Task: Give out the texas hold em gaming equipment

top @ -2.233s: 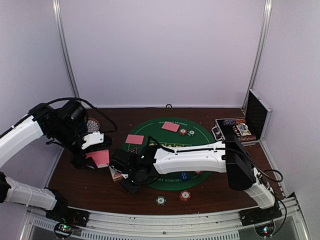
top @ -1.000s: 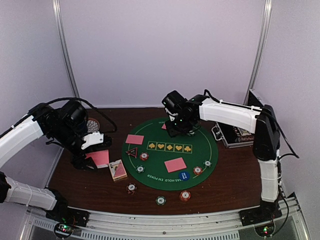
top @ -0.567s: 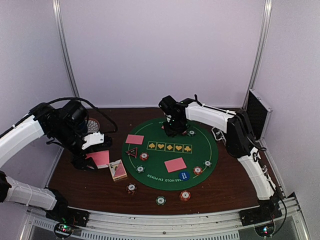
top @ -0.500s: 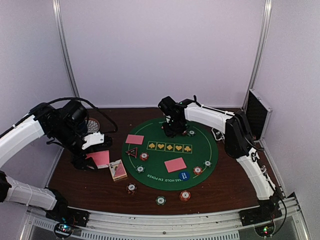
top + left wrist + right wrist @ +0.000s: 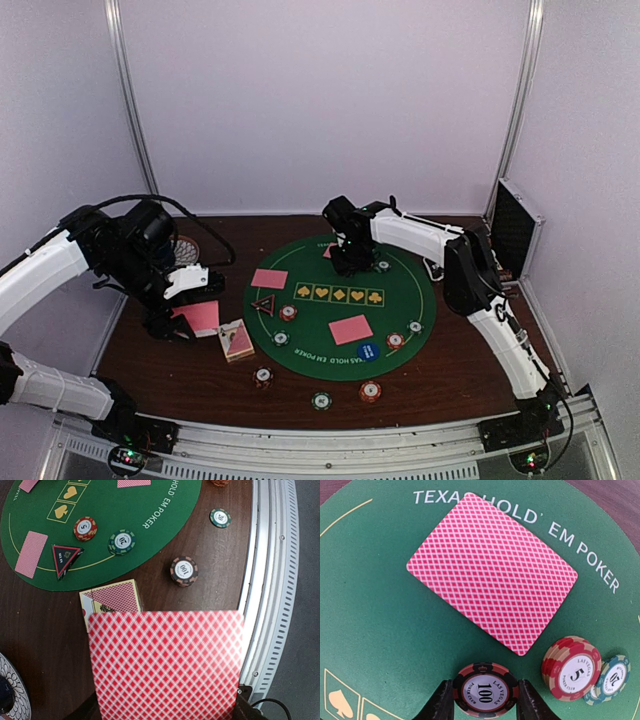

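Right gripper (image 5: 485, 702) is up at the 12 o'clock edge of the green mat (image 5: 405, 280). Its fingers (image 5: 446, 702) are pinched on both sides of a black-and-red 100 chip (image 5: 485, 689), which is sitting flat on the felt. On the wrist cam, a face-down pink card (image 5: 492, 572) lies at 12 o'clock from that chip. A red 5 chip (image 5: 571, 668) touching a teal chip (image 5: 612, 677) sits at 3 o'clock.

Left gripper (image 5: 180, 322) hangs off the mat's 9 o'clock side, clamped on a held deck of cards, pink back up. The card box lies near it on the brown table (image 5: 450, 370).
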Available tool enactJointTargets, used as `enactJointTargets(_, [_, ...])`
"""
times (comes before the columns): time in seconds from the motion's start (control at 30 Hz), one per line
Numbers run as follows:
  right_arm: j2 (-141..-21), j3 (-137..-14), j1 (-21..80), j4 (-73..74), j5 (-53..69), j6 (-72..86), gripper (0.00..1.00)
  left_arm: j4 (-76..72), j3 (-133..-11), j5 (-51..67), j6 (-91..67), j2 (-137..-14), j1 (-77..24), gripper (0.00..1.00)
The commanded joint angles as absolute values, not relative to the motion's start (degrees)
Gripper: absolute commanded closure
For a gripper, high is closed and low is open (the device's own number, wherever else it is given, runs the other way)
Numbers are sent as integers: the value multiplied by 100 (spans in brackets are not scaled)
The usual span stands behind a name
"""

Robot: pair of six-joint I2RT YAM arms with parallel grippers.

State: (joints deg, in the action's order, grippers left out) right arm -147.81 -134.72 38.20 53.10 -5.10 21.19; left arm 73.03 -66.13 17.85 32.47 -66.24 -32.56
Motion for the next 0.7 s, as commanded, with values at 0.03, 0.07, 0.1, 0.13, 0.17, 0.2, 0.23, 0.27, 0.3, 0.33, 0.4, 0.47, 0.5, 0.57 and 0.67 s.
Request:
enactJointTargets(0.03, [-15006,-13747,3770,5319,-360,2180,67,7197,-6811,1900,3252,-6619,-3225,100])
enactJointTargets(0.07, [-14992,-13760,3770,5311,-335,2180,65,7190,-6807,1882,3251,-6622,-3223,100])
enactJointTargets(0.1, [-14963,-13772,3766,5295,-308,2182,62,7191,-6811,1881,3252,-6622,-3224,100])
enactJointTargets(0.13, [-14910,-13780,3770,5286,-281,2171,59,7194,-6811,1882,3252,-6625,-3222,100])
enactJointTargets(0.17, [-14845,-13777,3775,5273,-247,2171,55,7196,-6816,1891,3252,-6627,-3220,100])
enactJointTargets(0.2, [-14772,-13775,3779,5267,-233,2164,53,7191,-6824,1891,3245,-6636,-3225,100])
enactJointTargets(0.23, [-14686,-13777,3791,5269,-229,2162,52,7183,-6839,1893,3223,-6650,-3220,100])
enactJointTargets(0.27, [-14588,-13781,3801,5292,-249,2167,50,7195,-6864,1903,3199,-6664,-3225,100])
enactJointTargets(0.3, [-14474,-13765,3813,5313,-265,2178,49,7189,-6898,1924,3177,-6674,-3220,100])
enactJointTargets(0.33, [-14356,-13737,3833,5315,-272,2194,48,7191,-6922,1943,3169,-6676,-3224,100])
enactJointTargets(0.4, [-14092,-13661,3899,5324,-318,2184,44,7189,-6926,1949,3162,-6678,-3219,100])
enactJointTargets(0.47, [-13832,-13582,4017,5363,-439,2131,36,7192,-6926,1925,3157,-6695,-3220,100])
enactJointTargets(0.5, [-13704,-13539,4081,5392,-512,2106,35,7197,-6925,1912,3156,-6698,-3217,100])
enactJointTargets(0.57, [-13425,-13398,4215,5452,-649,2069,34,7191,-6926,1878,3147,-6697,-3223,100])
enactJointTargets(0.67, [-12823,-12873,4484,5334,-725,2042,30,7194,-6943,1834,3117,-6690,-3223,100])
